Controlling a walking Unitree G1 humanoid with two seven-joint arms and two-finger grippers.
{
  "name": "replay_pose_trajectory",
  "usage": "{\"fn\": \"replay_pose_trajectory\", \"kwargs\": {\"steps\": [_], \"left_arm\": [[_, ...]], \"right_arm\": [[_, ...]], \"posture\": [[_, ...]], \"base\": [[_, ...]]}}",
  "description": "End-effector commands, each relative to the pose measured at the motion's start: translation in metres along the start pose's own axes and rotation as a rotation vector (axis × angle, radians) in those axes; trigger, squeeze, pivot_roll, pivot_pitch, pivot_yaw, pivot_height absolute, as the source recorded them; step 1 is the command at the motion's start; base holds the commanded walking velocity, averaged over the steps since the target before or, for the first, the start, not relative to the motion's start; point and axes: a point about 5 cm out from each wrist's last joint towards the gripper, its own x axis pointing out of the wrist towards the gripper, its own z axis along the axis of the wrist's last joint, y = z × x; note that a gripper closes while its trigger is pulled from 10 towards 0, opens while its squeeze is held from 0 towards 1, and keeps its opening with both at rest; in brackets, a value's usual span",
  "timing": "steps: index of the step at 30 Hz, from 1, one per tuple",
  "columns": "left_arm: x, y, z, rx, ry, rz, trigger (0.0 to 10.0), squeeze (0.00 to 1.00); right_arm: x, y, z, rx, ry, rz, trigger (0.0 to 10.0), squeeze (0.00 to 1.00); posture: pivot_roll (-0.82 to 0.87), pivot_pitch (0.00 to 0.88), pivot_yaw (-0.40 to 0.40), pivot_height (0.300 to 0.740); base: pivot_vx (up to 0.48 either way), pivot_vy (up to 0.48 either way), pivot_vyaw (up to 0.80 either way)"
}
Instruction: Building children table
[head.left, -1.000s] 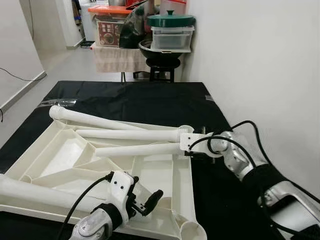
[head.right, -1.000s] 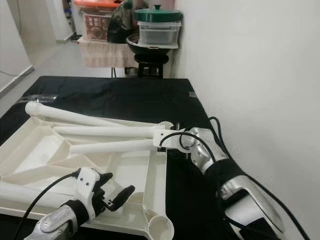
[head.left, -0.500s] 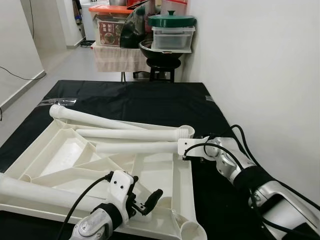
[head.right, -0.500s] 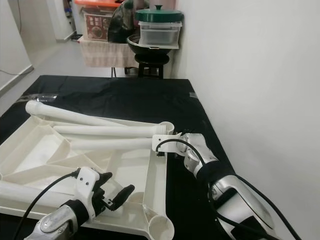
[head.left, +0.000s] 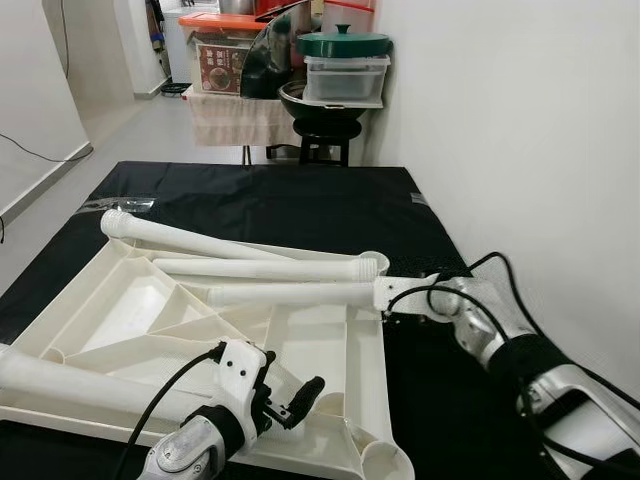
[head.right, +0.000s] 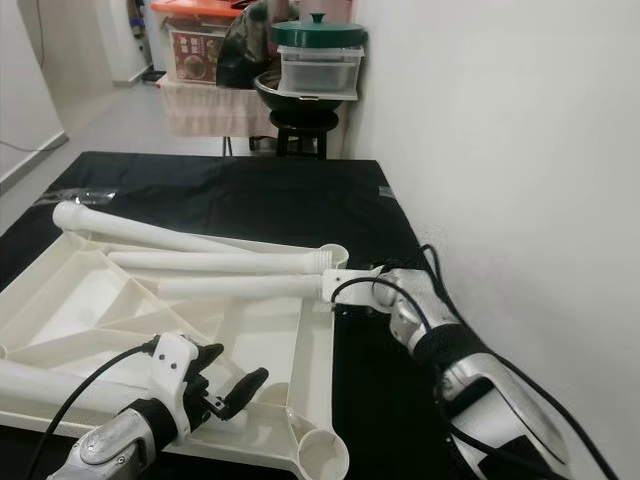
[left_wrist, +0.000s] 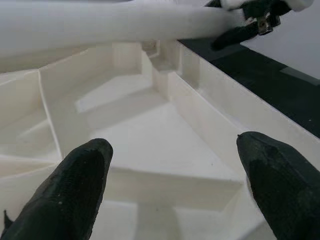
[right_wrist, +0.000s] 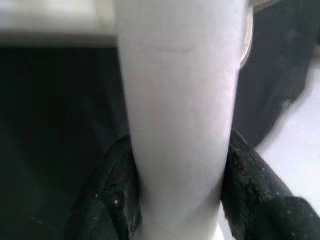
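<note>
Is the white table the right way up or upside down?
Upside down. The white table top lies on the black mat with its ribbed underside facing up, and a corner leg socket opens upward.

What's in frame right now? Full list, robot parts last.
Table top: 1, white, upside down on the black mat, ribbed underside up.
Table legs: 4 white tubes; two loose ones lie across the far side of the table top, one is held at its end, one lies along the near left edge.
Black mat: 1, covers the work table under the parts.
Storage container with green lid: 1, clear, on a black stool by the wall.
Orange-lidded bin: 1, far back.
Left gripper: open, over the table top's near edge.
Right gripper: shut on the held leg, at the table top's right edge.
</note>
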Motion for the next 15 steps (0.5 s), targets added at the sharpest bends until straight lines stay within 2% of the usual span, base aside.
{"fn": "replay_pose_trajectory", "kwargs": {"steps": [1,2,3,4,7,8,9,10,11,12,13,15], "left_arm": [[0.001,0.003,0.001,-0.003,0.0,0.007,10.0,0.0],[0.002,0.005,0.004,0.002,-0.008,0.007,10.0,0.0],[0.002,0.005,0.004,0.002,-0.008,0.007,10.0,0.0],[0.004,0.006,0.006,0.007,-0.017,0.004,10.0,0.0],[0.006,0.006,0.008,0.009,-0.025,0.002,10.0,0.0],[0.008,0.007,0.011,0.017,-0.036,0.011,10.0,0.0],[0.008,0.007,0.011,0.017,-0.036,0.011,10.0,0.0],[0.01,0.008,0.013,0.02,-0.045,0.023,10.0,0.0],[0.01,0.008,0.013,0.02,-0.045,0.023,10.0,0.0],[0.012,0.01,0.015,0.03,-0.048,0.048,10.0,0.0],[0.012,0.01,0.015,0.03,-0.048,0.048,10.0,0.0],[0.015,0.015,0.018,0.045,-0.048,0.084,10.0,0.0]], "right_arm": [[-0.009,-0.01,0.007,0.071,-0.111,0.008,0.0,0.0],[-0.019,-0.017,0.006,0.139,-0.193,0.019,0.0,0.0],[-0.019,-0.017,0.006,0.139,-0.193,0.019,0.0,0.0],[-0.028,-0.025,0.004,0.178,-0.263,0.018,0.0,0.0],[-0.036,-0.031,0.003,0.229,-0.328,0.012,0.0,0.0],[-0.044,-0.038,0.008,0.321,-0.439,-0.005,2.2,0.0],[-0.044,-0.038,0.008,0.321,-0.439,-0.005,2.2,0.0],[-0.05,-0.044,0.013,0.406,-0.533,-0.019,10.0,0.0],[-0.05,-0.044,0.013,0.406,-0.533,-0.019,10.0,0.0],[-0.056,-0.048,0.021,0.488,-0.643,-0.035,10.0,0.0],[-0.056,-0.048,0.021,0.488,-0.643,-0.035,10.0,0.0],[-0.061,-0.051,0.031,0.613,-0.785,-0.06,10.0,0.0]], "posture": [[0.0,0.0,-0.059,0.74],[-0.01,0.0,-0.055,0.74],[-0.01,0.0,-0.055,0.74],[-0.01,0.0,-0.05,0.74],[-0.01,0.0,-0.048,0.74],[-0.01,0.0,-0.044,0.74],[-0.01,0.0,-0.044,0.74],[0.0,0.0,-0.041,0.74],[0.0,0.0,-0.041,0.74],[0.0,0.0,-0.039,0.74],[0.0,0.0,-0.039,0.74],[0.0,0.0,-0.032,0.74]], "base": [[0.0,0.0,0.0],[0.0,0.0,0.0],[0.0,0.0,0.0],[0.0,0.0,0.0],[0.0,0.0,0.0],[0.0,0.0,0.0],[0.0,0.0,0.0],[0.0,0.0,0.0],[0.0,0.0,0.0],[0.0,0.0,0.0],[0.0,0.0,0.0],[0.0,0.0,0.0]]}}
